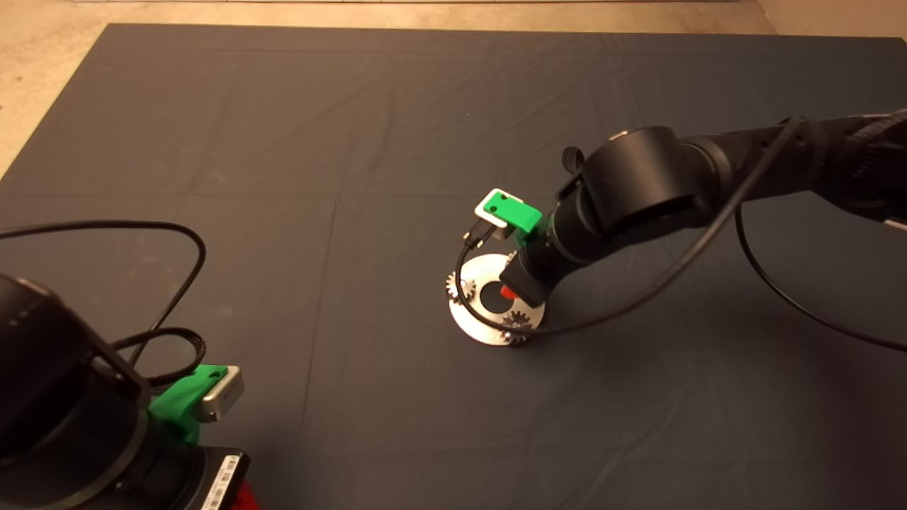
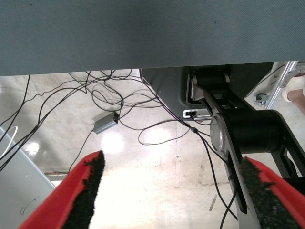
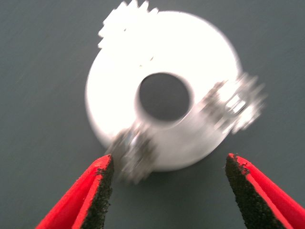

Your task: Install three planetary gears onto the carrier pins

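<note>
A flat round silver disc [image 1: 476,322] with a large centre hole lies on the dark mat. In the right wrist view the disc [image 3: 205,52] carries three small silver gears at its rim: one [image 3: 125,21], a second [image 3: 238,102] and a third [image 3: 136,152]. The head view shows two of them [image 1: 457,285] [image 1: 517,327]; the arm hides the third. The gears cover the carrier pins. My right gripper [image 3: 169,167] hovers just above the disc, open and empty, its fingers either side of the nearest gear. It also shows in the head view [image 1: 517,283].
My left gripper [image 2: 174,167] is parked open at the mat's lower left [image 1: 212,453], looking at the floor with cables and a small grey box [image 2: 105,124]. A black cable [image 1: 464,280] loops from the right wrist over the disc.
</note>
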You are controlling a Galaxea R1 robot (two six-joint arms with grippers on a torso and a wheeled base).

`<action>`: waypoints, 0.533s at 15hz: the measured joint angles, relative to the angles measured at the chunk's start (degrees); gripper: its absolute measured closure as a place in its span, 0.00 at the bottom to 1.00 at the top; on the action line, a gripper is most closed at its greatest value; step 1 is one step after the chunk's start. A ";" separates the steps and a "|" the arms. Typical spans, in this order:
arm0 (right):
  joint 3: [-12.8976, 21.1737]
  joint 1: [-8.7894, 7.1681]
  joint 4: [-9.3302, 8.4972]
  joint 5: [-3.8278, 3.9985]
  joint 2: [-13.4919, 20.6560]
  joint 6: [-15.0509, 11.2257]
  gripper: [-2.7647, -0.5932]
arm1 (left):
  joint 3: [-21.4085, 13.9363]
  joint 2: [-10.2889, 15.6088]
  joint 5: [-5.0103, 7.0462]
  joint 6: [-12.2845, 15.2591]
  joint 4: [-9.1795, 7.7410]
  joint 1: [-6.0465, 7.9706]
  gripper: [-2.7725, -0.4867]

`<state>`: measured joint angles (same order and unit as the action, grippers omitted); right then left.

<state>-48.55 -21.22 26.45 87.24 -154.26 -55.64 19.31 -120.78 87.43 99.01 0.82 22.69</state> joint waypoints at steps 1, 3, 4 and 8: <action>1.82 0.00 -1.55 -0.09 1.77 -0.89 0.48 | 0.00 0.02 0.00 0.00 0.01 0.00 0.32; 6.50 -0.16 -5.54 -0.02 8.57 -2.53 0.41 | 0.00 0.17 0.00 0.00 0.02 0.00 0.27; 9.12 -0.27 -8.47 0.06 12.95 -3.19 0.40 | 0.00 0.20 0.02 -0.21 0.02 0.00 0.26; 16.89 -0.40 -20.21 0.72 32.51 -7.76 0.34 | 0.00 0.50 -0.02 -1.87 0.02 0.00 0.19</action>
<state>-31.66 -21.63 6.24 87.96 -121.75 -63.40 19.31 -120.28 87.41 97.15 0.84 22.69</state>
